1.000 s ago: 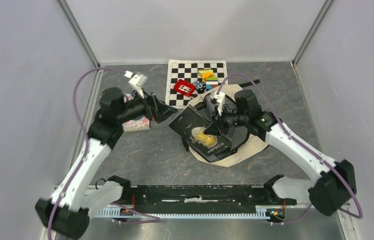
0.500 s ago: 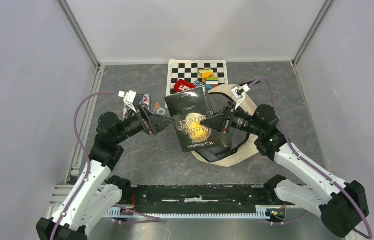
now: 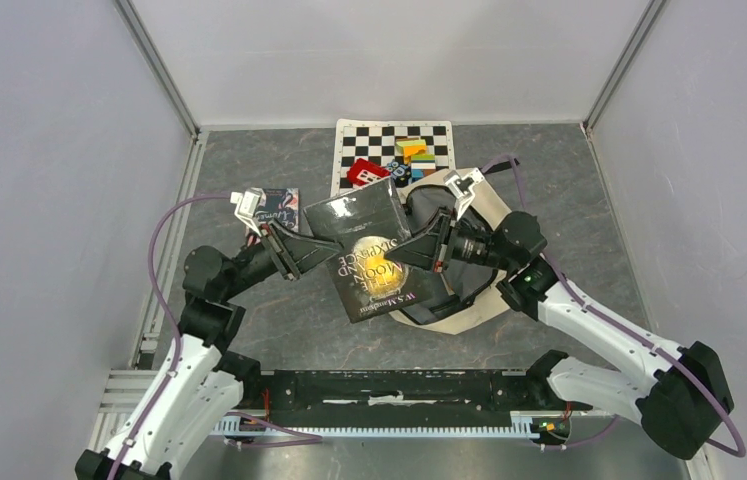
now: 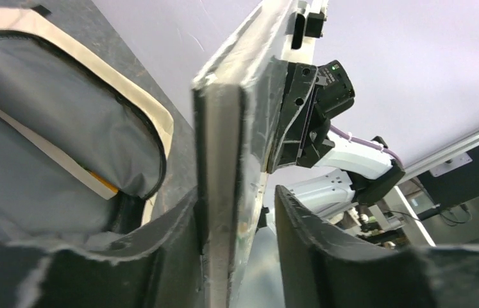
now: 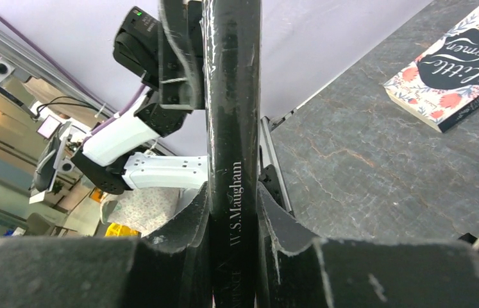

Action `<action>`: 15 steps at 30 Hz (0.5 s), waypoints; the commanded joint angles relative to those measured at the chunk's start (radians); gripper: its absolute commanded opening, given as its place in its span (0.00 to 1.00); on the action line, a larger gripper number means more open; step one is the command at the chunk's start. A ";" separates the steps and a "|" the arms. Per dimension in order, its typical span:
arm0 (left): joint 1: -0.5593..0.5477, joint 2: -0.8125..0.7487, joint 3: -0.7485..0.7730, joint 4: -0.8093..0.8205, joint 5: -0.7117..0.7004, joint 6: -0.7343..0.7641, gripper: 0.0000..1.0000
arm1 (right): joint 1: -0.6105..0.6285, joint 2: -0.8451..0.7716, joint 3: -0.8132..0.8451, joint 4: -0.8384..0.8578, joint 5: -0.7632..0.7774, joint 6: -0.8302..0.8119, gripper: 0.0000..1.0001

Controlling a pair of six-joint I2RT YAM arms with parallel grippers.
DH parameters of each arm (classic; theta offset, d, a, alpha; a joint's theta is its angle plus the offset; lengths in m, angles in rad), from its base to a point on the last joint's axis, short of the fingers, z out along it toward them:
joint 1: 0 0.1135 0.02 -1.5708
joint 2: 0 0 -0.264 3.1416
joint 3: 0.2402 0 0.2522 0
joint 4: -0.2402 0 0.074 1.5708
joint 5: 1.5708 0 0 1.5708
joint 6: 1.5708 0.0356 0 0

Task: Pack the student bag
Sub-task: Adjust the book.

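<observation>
Over the table, high up and mostly to the left of the open student bag, the right gripper pinches the Maugham book by its spine while the left gripper straddles the opposite edge, not quite tight, so the book could swing and miss the opening.

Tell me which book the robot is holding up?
The black book. The right gripper pinches it above the table, with the left gripper around its other edge. The flowery book just lies flat there.
</observation>
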 commanded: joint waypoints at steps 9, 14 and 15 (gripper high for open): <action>0.000 -0.063 -0.058 0.078 -0.017 -0.130 0.02 | 0.004 -0.011 0.219 -0.325 0.182 -0.259 0.53; 0.000 -0.095 -0.044 -0.147 -0.116 -0.063 0.02 | -0.052 -0.063 0.276 -0.657 0.381 -0.443 0.94; 0.000 -0.097 -0.042 -0.194 -0.136 -0.053 0.02 | -0.071 -0.068 0.287 -0.714 0.416 -0.463 0.96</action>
